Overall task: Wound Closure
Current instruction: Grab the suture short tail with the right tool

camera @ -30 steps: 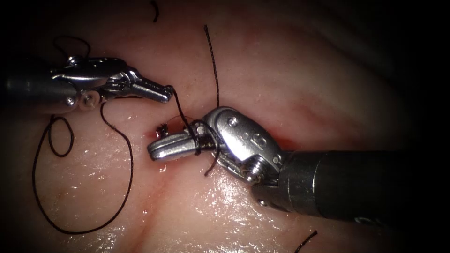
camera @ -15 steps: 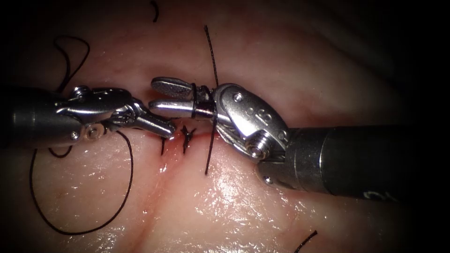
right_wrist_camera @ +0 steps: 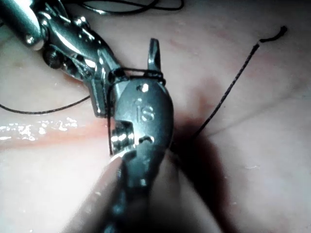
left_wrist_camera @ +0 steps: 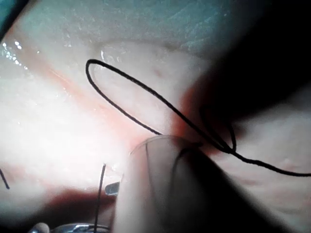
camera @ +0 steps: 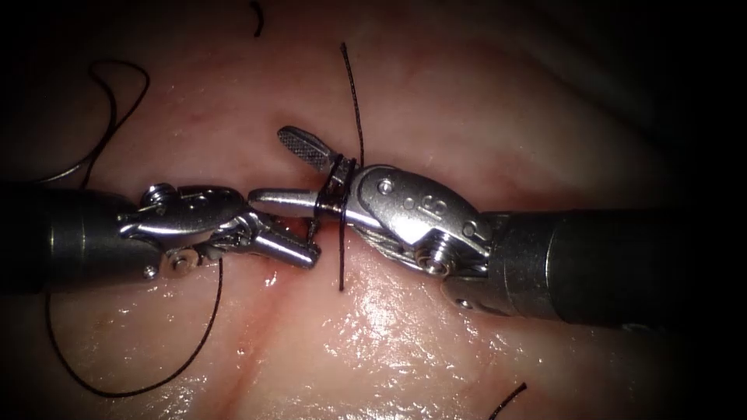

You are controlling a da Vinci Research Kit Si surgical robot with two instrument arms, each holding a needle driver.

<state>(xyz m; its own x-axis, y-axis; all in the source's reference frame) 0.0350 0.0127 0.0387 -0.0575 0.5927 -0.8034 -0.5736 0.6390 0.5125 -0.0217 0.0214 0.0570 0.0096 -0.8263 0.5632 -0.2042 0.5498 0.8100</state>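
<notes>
Endoscope view: the right claw point(camera: 289, 169) stands spread open just above the cut point(camera: 268, 299), with two turns of thread point(camera: 336, 185) wrapped round the base of its jaws and a short free end hanging down beside the knot point(camera: 311, 227). The left claw point(camera: 299, 253) lies just below those jaws, at the cut's left lip, clenched; it seems to pinch thread by the knot, though I cannot tell for sure. A long thread loop trails left of the cut across the tissue point(camera: 405, 342). Which tool carries the needle cannot be told.
</notes>
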